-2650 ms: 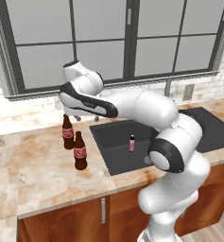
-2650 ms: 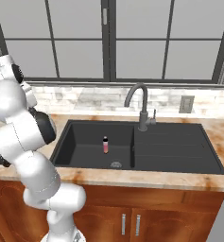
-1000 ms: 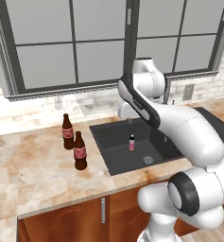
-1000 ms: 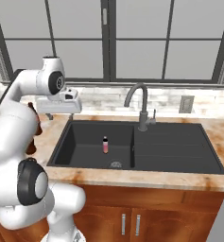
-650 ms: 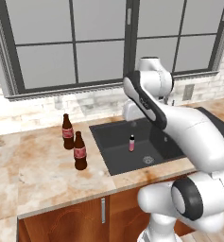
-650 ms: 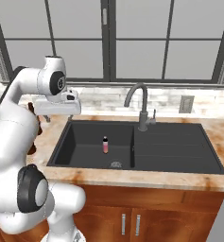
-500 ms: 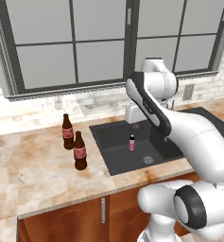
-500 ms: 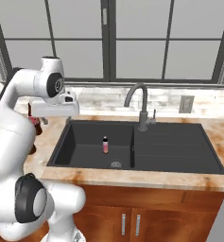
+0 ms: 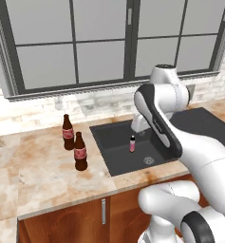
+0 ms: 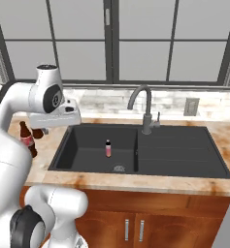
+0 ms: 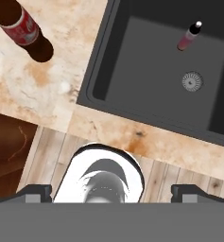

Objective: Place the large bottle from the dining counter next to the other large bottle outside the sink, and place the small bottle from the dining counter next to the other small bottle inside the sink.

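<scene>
Two tall dark-brown bottles with red labels stand side by side on the marble counter left of the sink, one (image 9: 68, 132) behind the other (image 9: 79, 152); I cannot tell which came from the dining counter. The other small bottle (image 9: 132, 144), pink with a pale top, stands upright in the sink basin (image 10: 87, 147). My gripper (image 11: 114, 193) is open and empty, its fingertips (image 11: 35, 191) wide apart, held high and looking down on the counter's front edge. One brown bottle (image 11: 21, 26) and the pink bottle (image 11: 189, 35) lie far below it. The small bottle from the dining counter and the dining counter are out of view.
A dark faucet (image 10: 144, 109) rises behind the black sink, with a drain (image 11: 192, 81) in the basin. Brown cabinets (image 9: 66, 218) run under the marble counter (image 9: 28, 166). A window spans the back wall. Wooden floor (image 11: 52, 151) shows below the counter's edge.
The arm has swung rightward away from the two brown bottles and toward the sink's front, the hand turning with it. The jaws stayed open and empty. No bottle moved.
</scene>
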